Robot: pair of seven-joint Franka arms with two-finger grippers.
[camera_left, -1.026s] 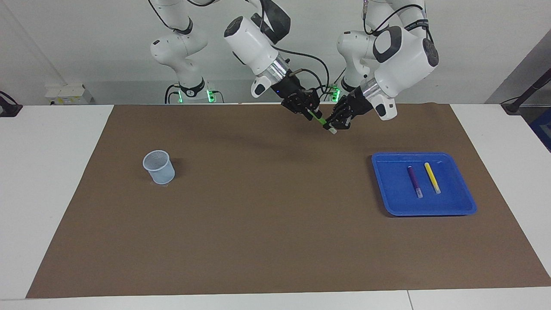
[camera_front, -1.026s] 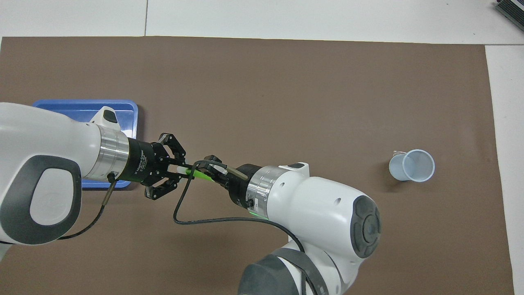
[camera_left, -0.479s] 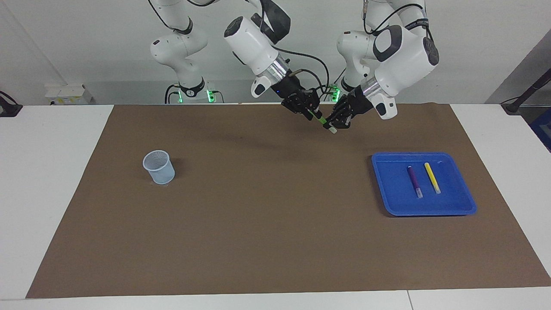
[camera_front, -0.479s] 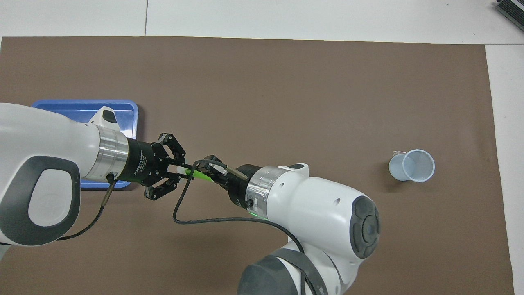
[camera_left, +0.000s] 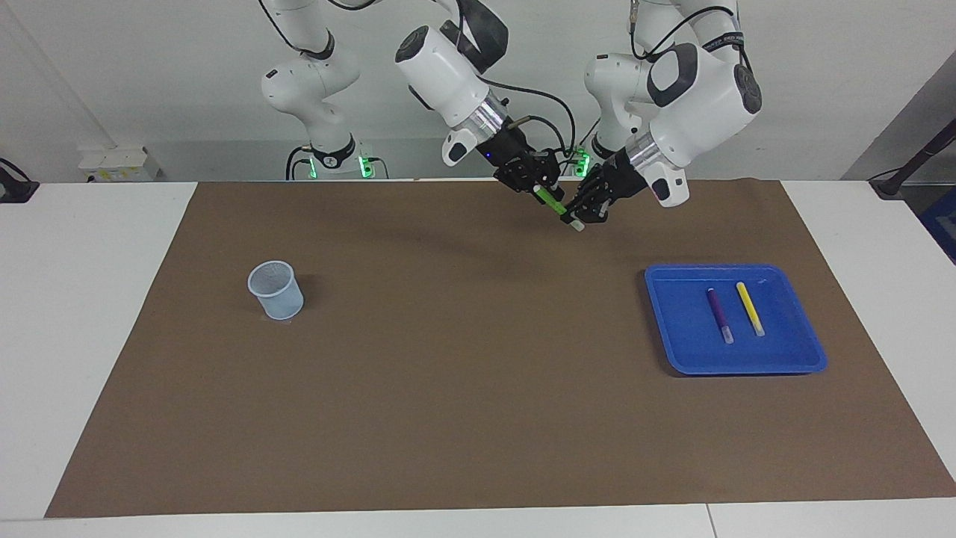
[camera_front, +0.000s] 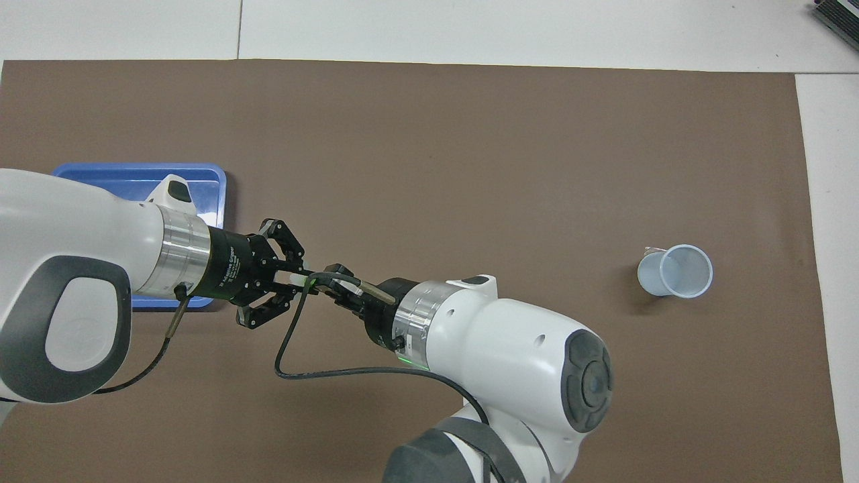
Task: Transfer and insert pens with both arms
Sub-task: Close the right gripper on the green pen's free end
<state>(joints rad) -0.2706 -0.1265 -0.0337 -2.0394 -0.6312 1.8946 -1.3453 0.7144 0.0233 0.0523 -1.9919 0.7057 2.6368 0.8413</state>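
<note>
Overhead view shows the two grippers meeting in the air over the brown mat (camera_left: 463, 388), at the edge nearest the robots, with the green pen (camera_left: 553, 202) bridged between them. The left gripper (camera_left: 585, 213) comes from the blue tray's end of the table and is clamped on the pen's pale cap end. The right gripper (camera_left: 539, 190) is still part open around the green barrel, so only the left gripper holds the pen for now.

This looks like the handover, with the pen not yet passed. To do it well, the right gripper should have a firm, square hold on the barrel before the left lets go. The left should then open fully and back off straight along its own line, without dragging the cap sideways. A slanted grip would make the later drop into the cup harder, so the pen should sit straight in the right gripper's fingers.

Farther from the robots, toward the left arm's end, the blue tray (camera_left: 792, 366) lies on the mat with the purple pen (camera_left: 720, 315) and the yellow pen (camera_left: 750, 308) side by side in it, apart from each other. Toward the right arm's end stands the pale mesh cup (camera_left: 275, 290), upright, open and, from above, seemingly empty. It is well apart from the grippers, so a long carry remains.
</note>
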